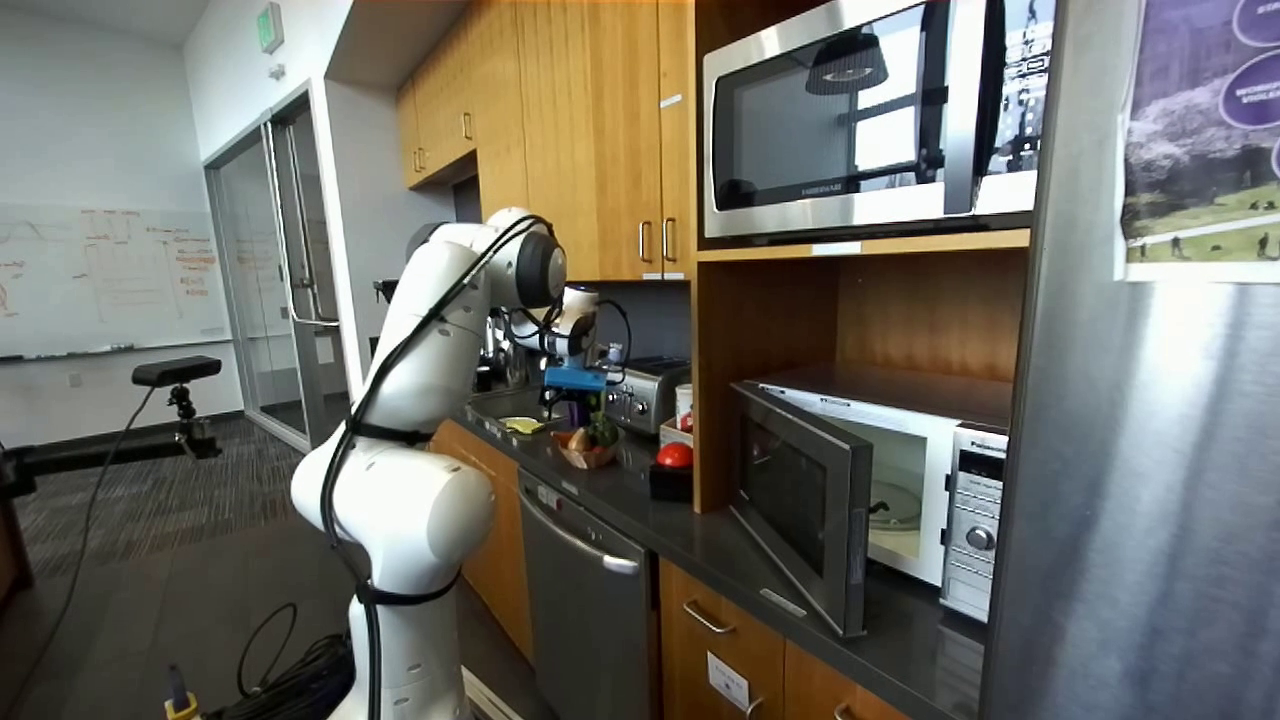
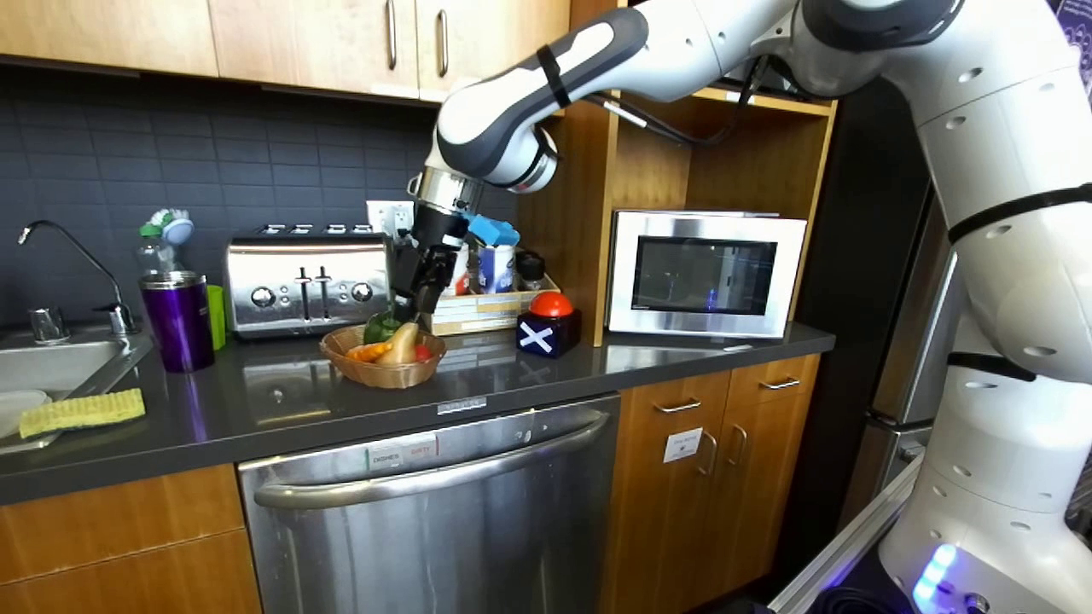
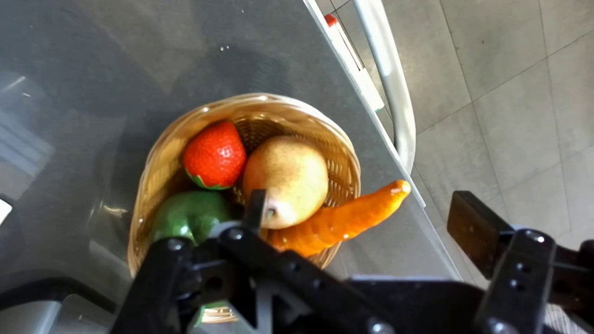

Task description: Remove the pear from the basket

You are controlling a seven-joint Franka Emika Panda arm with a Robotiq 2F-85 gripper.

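The yellowish-brown pear (image 3: 285,174) rests inside the wicker basket (image 3: 341,174), wedged among other produce. In an exterior view the pear (image 2: 399,345) leans up against the front of the basket (image 2: 384,375), which stands on the dark counter. My gripper (image 3: 364,222) is open, its fingers wide apart with nothing held. In the wrist view one finger overlaps the pear's stem end; whether it touches cannot be told. The opposite finger (image 3: 473,232) appears out past the counter's edge. An exterior view has the gripper (image 2: 424,298) pointing down just above the basket's back right side.
A strawberry (image 3: 216,155), a green pepper (image 3: 190,215) and a carrot (image 3: 343,220) share the basket; the carrot juts over the rim. Behind stands a toaster (image 2: 309,286). To the right are a crate (image 2: 482,311) and a red button (image 2: 551,304) on a black box.
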